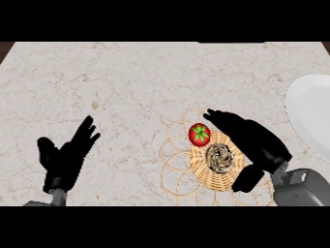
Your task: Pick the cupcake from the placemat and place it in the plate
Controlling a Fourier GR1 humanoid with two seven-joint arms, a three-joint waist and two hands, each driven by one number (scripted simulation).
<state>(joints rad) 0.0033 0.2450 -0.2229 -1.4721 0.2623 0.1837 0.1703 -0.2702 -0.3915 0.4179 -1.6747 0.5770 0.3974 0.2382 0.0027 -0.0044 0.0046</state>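
At lower right, the right hand (257, 140) lies over the wicker placemat (210, 180), fingers straight and unclenched, pointing toward ten o'clock and grasping nothing. The cupcake (219, 157) sits on the placemat in the gap between fingers and thumb, just at the palm's eight o'clock. A tomato (200, 134) stands at the cupcake's eleven o'clock. The white plate (324, 116), at the hand's two o'clock, holds nothing. The left hand (64, 155) rests open at lower left. Judged progress: approach made; grasp, lift, transfer and placing remain.
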